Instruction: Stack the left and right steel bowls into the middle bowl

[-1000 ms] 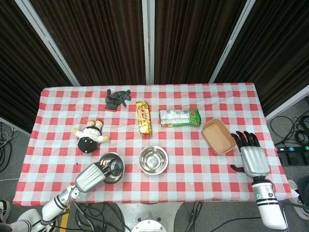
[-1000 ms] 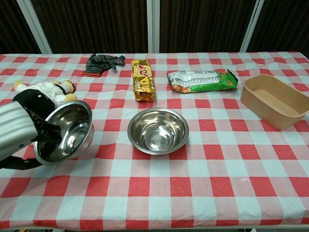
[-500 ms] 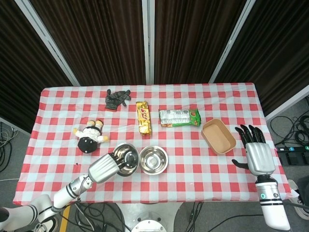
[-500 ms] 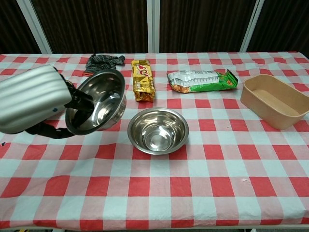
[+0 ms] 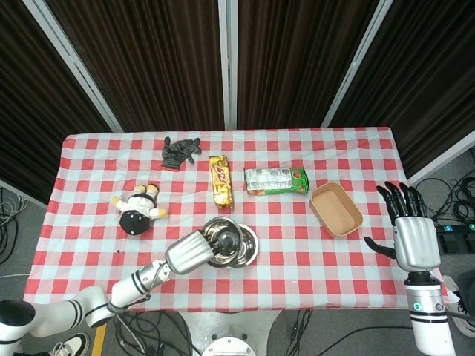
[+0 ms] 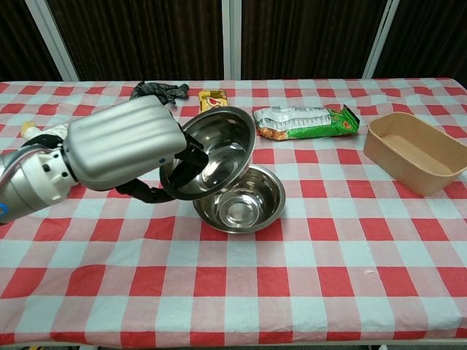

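Bowl (image 6: 211, 152) steeply tilted in the left hand (image 6: 120, 149) over the near-left rim of the middle bowl (image 6: 244, 200); released so, it could clip that rim and skid off; right hand (image 5: 413, 236) spread, empty.

Tablecloth (image 6: 306, 292): red-and-white check. Bowls (image 6: 241, 200): bare steel. Left hand (image 6: 120, 149): silver shell, black fingers. Tub (image 6: 416, 153): tan. Packet (image 6: 306, 122): green and silver. Bar (image 5: 220, 180): yellow.

Dark glove (image 5: 180, 150) at far edge, yellow snack bar (image 5: 220, 180) & green packet (image 5: 276, 179) mid-table, tan tray (image 5: 335, 209) right, doll (image 5: 138, 208) left.
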Robot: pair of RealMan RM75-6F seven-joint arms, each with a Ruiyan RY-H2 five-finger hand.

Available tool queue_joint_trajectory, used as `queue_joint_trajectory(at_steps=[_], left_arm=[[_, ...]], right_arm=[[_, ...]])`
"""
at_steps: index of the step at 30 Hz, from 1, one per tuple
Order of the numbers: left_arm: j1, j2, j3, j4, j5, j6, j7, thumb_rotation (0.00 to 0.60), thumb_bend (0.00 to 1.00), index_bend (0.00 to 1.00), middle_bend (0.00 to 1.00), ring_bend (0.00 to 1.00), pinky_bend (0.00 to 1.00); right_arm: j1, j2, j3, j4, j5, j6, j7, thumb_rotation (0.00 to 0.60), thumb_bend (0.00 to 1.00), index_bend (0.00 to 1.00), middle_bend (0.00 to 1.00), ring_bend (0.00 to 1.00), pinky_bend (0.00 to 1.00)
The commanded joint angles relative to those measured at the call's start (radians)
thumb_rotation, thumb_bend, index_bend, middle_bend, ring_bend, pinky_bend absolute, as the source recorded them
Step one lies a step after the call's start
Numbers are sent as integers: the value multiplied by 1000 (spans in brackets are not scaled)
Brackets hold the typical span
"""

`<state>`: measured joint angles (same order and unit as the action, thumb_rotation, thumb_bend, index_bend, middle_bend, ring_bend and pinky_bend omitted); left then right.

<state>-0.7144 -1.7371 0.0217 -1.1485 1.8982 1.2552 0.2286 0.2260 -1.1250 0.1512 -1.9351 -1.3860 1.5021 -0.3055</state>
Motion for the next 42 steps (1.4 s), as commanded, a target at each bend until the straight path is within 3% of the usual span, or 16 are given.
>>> queue_joint_trajectory(at_steps=[1,13,20,24,30,35,42], left_arm=[[-18,-32,-6,21,-10,-18,-6,600,338,729,726,818,883],[-34,-109,-8,114,-53,-42,-36,600,337,725,724,817,883],[-46,-113,17,148,-41,-21,-100,600,197,516,622,779,874],[-41,-102,29,157,-35,-1,-101,600,168,427,584,760,868],[-31,-18,14,93,-46,32,-46,600,164,419,574,748,864],[15,115,-21,-15,-128,28,61,600,163,419,571,728,837],[217,257,-69,-134,-337,175,6,600,155,413,502,582,698]], right_arm=[[-3,3,2,2,1,2,4,600,2,111,89,0,49],[-12,2,9,25,-2,-2,43,600,1,111,90,0,49],[-14,1,14,37,1,-7,55,600,2,111,90,0,49],[-16,-2,12,42,0,-10,54,600,2,111,90,0,49],[-20,3,16,40,-5,-5,58,600,2,111,91,0,49],[-18,3,16,36,-16,-9,57,600,2,111,93,0,49],[-11,-20,-6,57,-48,-30,50,600,1,111,95,0,49]])
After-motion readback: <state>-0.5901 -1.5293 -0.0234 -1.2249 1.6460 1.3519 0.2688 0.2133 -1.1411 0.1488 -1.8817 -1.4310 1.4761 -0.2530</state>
